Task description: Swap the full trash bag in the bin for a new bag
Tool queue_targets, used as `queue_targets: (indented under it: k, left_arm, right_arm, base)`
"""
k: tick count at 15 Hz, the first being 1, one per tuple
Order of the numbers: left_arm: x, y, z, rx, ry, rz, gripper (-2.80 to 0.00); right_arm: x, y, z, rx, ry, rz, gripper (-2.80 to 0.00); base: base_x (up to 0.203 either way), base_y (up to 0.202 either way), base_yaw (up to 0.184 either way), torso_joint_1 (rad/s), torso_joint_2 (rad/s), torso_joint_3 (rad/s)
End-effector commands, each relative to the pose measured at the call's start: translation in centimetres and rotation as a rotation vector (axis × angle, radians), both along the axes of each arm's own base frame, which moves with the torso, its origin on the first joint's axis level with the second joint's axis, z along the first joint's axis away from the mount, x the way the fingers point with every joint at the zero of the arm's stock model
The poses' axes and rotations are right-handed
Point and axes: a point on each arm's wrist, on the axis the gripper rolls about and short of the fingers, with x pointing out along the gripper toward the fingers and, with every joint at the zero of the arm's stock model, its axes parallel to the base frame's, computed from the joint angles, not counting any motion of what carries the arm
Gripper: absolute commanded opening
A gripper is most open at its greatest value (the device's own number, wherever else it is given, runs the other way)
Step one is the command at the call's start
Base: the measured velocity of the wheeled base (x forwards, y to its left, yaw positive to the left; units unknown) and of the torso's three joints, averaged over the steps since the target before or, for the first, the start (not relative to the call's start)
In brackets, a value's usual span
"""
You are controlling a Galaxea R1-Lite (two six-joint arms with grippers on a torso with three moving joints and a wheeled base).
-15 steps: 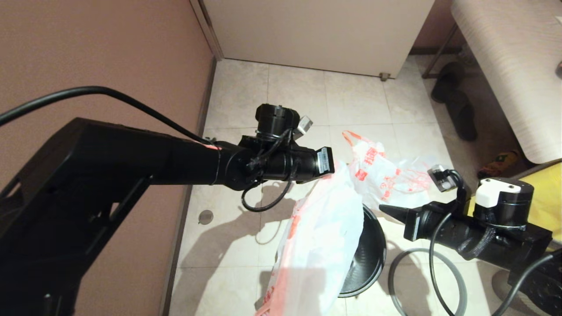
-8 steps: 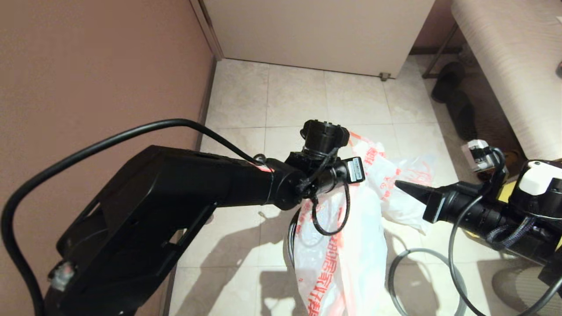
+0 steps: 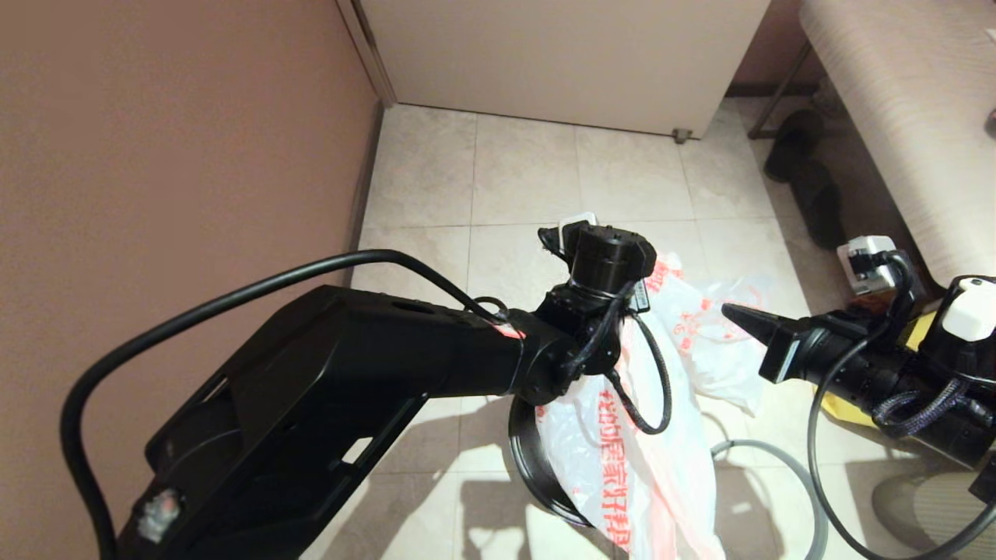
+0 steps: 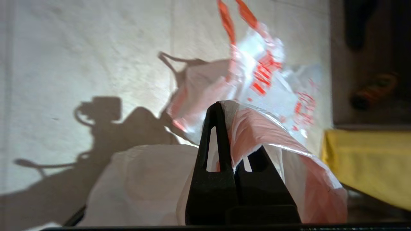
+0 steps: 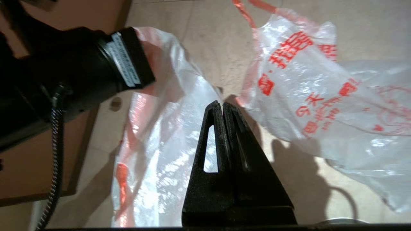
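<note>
I'm gripping the new bag (image 4: 257,134) by its pale-orange hem in my left pincer (image 4: 221,109), letting it hang over the bin (image 3: 529,459). My right pincer (image 3: 735,313) is sitting closed and empty beside it. The full trash bag (image 3: 716,342) is lying on the floor (image 3: 529,171) just beyond the bin.

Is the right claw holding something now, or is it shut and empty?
Shut and empty. The right claw has its fingers pressed together with nothing between them, hanging between the new bag and the full trash bag.
</note>
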Motion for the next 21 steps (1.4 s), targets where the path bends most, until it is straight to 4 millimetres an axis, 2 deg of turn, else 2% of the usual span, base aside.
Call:
queue_targets:
  k: [1,6,10,11,13,17,18,21]
  left_arm:
    - [0.5,0.4,0.0,0.004,-0.02,0.069,-2.8]
    - [0.3,0.6,-0.7,0.05,-0.009,0.116,-2.8]
    - [0.2,0.7,-1.0,0.089,0.02,0.109,-2.8]
    - [0.2,0.9,-0.9,0.099,0.028,0.104,0.0]
    - [-0.2,1.3,0.2,0.09,0.031,0.067,0.0]
    - [-2.4,3.0,2.8,0.119,0.12,-0.057,0.0]
    - [-3.1,3.7,3.1,0.127,0.157,-0.088,0.0]
    - [-4.3,5.2,2.0,0.169,0.263,-0.129,0.0]
  right_arm:
    - [0.1,0.0,-0.1,-0.038,-0.021,-0.033,-2.8]
    - [-0.2,-0.1,0.1,-0.109,-0.059,-0.062,-2.8]
    - [-0.5,-0.5,-0.7,-0.202,-0.067,-0.069,-2.8]
    - [-0.8,-0.7,-1.1,-0.264,-0.075,-0.067,-2.8]
    - [-1.8,-1.0,-1.1,-0.344,-0.113,-0.064,-2.8]
    - [-2.9,-2.0,0.2,-0.342,-0.166,-0.1,-2.8]
    - [-3.0,-2.1,0.1,-0.347,-0.167,-0.103,-2.8]
    - [-2.7,-3.1,-0.3,-0.371,-0.184,-0.149,-2.8]
  base:
    - [0.0,0.0,0.0,0.0,0.0,0.0]
    - [0.0,0.0,0.0,0.0,0.0,0.0]
    - [0.0,0.0,0.0,0.0,0.0,0.0]
    - [0.0,0.0,0.0,0.0,0.0,0.0]
    - [0.0,0.0,0.0,0.0,0.0,0.0]
    - [0.0,0.0,0.0,0.0,0.0,0.0]
    - [0.0,0.0,0.0,0.0,0.0,0.0]
    - [0.0,0.0,0.0,0.0,0.0,0.0]
